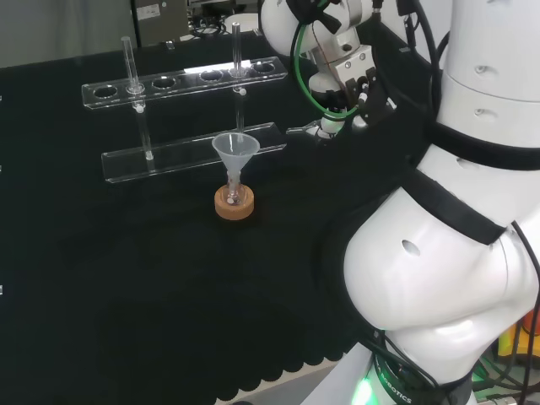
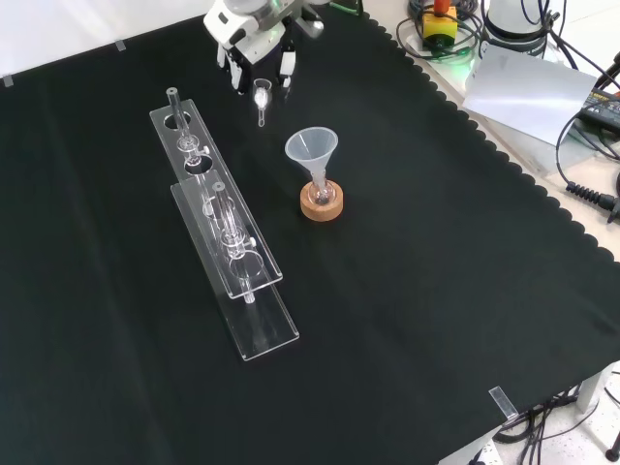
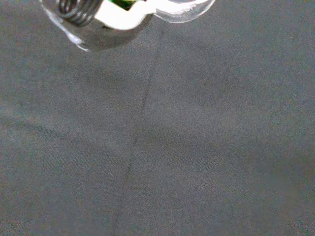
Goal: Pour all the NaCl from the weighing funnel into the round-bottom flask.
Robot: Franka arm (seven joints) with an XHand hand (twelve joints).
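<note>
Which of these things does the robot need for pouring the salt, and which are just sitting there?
Needed:
the hand
the weighing funnel it holds
the funnel in the flask's neck
the round-bottom flask
the cork ring under it

Just sitting there:
the clear rack
the test tubes in it

A blurred part of the hand (image 3: pixel 115 14) over black cloth (image 3: pixel 162 147).

You cannot tell what the small flask (image 2: pixel 320 191) holds; the hand (image 2: pixel 254 44) is cut off at the front view's far edge.
</note>
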